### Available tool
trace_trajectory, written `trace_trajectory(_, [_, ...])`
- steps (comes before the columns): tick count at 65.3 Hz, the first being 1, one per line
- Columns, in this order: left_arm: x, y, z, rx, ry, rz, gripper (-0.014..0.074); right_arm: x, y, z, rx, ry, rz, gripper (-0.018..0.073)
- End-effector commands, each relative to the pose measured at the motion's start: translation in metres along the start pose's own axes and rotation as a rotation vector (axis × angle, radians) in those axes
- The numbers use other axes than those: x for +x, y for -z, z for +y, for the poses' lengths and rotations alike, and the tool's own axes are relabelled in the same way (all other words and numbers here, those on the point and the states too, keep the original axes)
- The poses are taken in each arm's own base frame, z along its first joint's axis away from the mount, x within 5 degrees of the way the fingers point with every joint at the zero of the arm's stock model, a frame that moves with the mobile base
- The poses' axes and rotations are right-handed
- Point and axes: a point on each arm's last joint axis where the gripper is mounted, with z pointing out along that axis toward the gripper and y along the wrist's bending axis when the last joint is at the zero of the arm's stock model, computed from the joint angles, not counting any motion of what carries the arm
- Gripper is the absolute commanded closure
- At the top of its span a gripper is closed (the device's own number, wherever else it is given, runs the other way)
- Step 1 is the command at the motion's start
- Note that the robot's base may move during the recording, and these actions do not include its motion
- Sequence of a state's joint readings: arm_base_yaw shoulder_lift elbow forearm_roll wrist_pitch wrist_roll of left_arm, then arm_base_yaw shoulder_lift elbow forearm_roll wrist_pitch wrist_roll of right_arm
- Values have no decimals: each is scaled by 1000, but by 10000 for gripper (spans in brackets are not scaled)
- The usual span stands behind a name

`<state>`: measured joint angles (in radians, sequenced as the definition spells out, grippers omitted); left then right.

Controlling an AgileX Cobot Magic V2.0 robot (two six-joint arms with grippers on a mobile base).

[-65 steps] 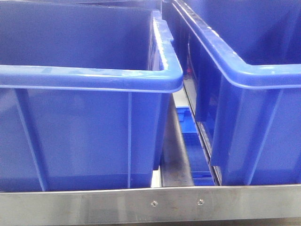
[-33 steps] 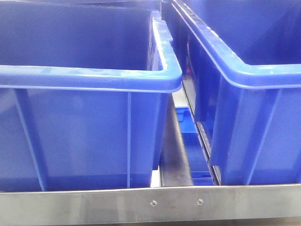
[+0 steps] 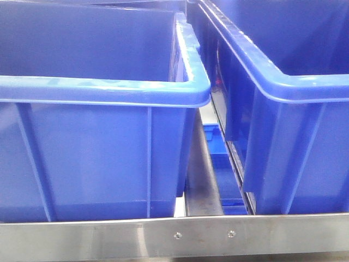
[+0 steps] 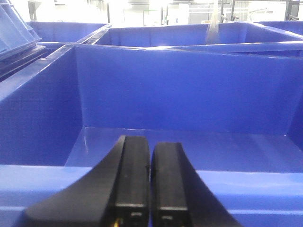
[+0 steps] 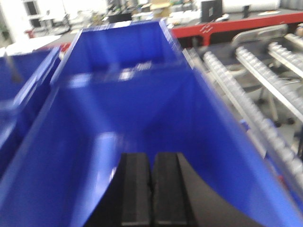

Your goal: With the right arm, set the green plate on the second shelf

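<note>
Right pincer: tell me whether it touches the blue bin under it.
It does not. The right wrist view shows the right pincer, fingers together, over the blue bin, clear of its floor and walls.

Left end effector (image 4: pixel 150 182), right end effector (image 5: pixel 152 189): black, curved fingers.

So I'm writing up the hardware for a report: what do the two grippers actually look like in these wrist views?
Both look alike. The left gripper has two matte black fingers with flat, squared inner faces and outer edges that flare outward towards the base; a bit of yellow shows low on the left one. The right gripper has the same black, flared shape, though its view is blurred. No cables or markings are visible.
</note>
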<state>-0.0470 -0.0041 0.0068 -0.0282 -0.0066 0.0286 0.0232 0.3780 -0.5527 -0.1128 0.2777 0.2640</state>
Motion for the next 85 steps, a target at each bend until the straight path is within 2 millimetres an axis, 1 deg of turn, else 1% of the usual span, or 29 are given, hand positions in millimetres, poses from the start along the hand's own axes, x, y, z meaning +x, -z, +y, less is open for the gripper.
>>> trace_trajectory(1, [6,1,0,0,8,-50,466,1,13,2,-38,43,-132,511])
trace_trajectory(9, [6,1,0,0,8,-50,466,26,28,-2,-45,127,-186,511])
trace_trajectory(17, [6,1,0,0,8,-50,466,52,33,-6,-47,129,-232,511])
trace_trajectory(23, [6,1,0,0,8,-50,466,73,35,-10,-51,109,-270,511])
trace_trajectory(27, [6,1,0,0,8,-50,466,82,37,-12,-55,89,-302,511])
trace_trajectory(41, [6,1,0,0,8,-50,466,107,30,-16,-55,66,-319,511])
trace_trajectory(50, [6,1,0,0,8,-50,466,117,27,-18,-53,63,-326,511])
trace_trajectory(85, [6,1,0,0,8,-50,466,117,27,-17,-58,70,-318,511])
